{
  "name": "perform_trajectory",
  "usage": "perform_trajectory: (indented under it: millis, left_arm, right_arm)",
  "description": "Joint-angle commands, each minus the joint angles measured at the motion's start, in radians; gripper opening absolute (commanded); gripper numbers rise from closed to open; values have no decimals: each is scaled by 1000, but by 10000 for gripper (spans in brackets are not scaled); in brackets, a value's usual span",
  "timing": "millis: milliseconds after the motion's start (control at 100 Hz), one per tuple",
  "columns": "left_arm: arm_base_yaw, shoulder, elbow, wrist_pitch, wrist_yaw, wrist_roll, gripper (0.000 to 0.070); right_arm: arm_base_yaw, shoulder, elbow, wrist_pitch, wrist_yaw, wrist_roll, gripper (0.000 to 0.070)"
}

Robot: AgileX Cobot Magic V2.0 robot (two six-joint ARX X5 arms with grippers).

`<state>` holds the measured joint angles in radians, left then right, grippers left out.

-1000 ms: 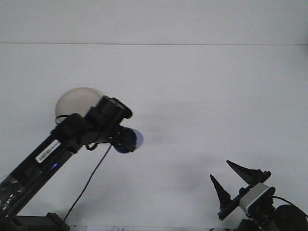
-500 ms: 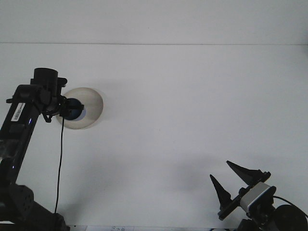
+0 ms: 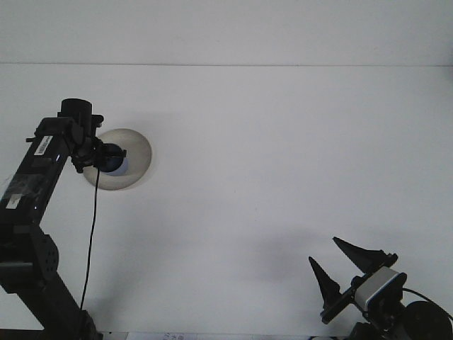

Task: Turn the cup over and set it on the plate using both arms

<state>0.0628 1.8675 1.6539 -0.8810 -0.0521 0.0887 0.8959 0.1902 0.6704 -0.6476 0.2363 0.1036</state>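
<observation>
Front view shows a big white surface (image 3: 283,156) that fills most of the picture. On the left side sits a round, pale plate (image 3: 136,152). A dark blue cup (image 3: 113,159) is over the left part of the plate. You can see a bit of lighter blue on the cup's right side. It is too small and dark to tell if the cup is standing up or lying on its side, or if it really touches the plate.

The left arm (image 3: 35,184) is black and comes up from the bottom left corner. It has a white label near the top. A thin black cable (image 3: 90,234) hangs down from it. The left hand (image 3: 98,157) is at the end of this arm, right at the left edge of the plate. The cup is just at the tip of this hand, on its right side, and the two look like they touch. The hand is dark and the cup is dark, so you cannot tell if the hand is wide or narrow, but it is holding the cup.

The right hand (image 3: 338,261) is far away in the bottom right corner, well apart from the cup and the plate. Its two black pointed fingers (image 3: 357,249) stick up and are spread wide with nothing between them. A small grey box (image 3: 375,290) sits just below the fingers.
</observation>
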Motion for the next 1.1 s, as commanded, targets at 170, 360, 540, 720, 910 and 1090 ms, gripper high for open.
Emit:
perform_trajectory:
  millis: [170,360,540,720,910,1090]
  left_arm:
    - [3,22,25,47,2,-50,324]
    - [3,21,43,37,3,-78,469]
    - [3,-26,119,-19,3,-102,470]
    - [3,-216,125,18,3,-108,470]
    - [-5,-497,123,34,98,-136,470]
    - [-100,-779,13,69,176,-148,469]
  right_arm:
    - [10,-1,4,3,-1,13,450]
    - [10,0,4,3,-1,13,450]
    - [10,0,4,3,-1,13,450]
    - [10,-1,4,-4,1,12,451]
    - [9,0,4,-4,30,12,471]
    - [8,0,4,-4,106,11,493]
